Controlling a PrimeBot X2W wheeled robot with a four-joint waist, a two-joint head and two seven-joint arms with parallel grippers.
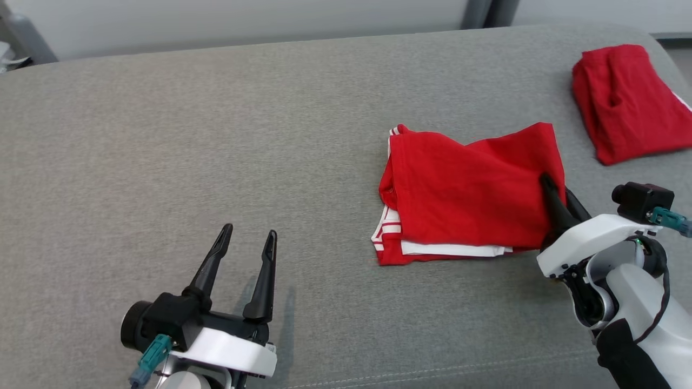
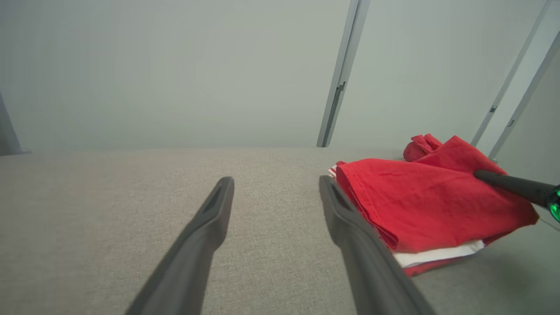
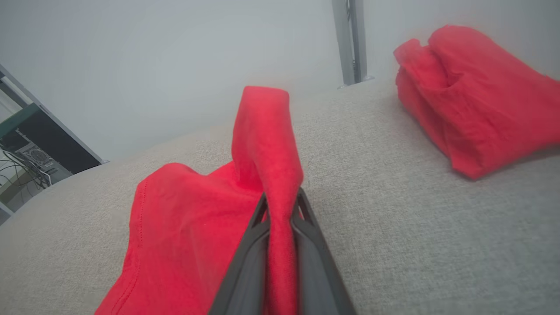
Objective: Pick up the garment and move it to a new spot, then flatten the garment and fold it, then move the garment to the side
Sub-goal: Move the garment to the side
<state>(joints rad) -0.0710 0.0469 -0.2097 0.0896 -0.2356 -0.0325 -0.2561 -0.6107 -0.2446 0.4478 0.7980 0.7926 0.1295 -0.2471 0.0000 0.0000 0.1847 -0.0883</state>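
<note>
Red garment (image 1: 470, 189) (folded) — edge pinched by right end effector (image 1: 556, 186).

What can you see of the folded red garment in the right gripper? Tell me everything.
The red garment is soft, knit-looking cloth folded into a rough rectangle, with white striped trim at its left edge and a white layer showing under its near edge. It lies on the grey upholstered surface. The right gripper is shut on its right edge, pinching up a fold between its fingers.
</note>
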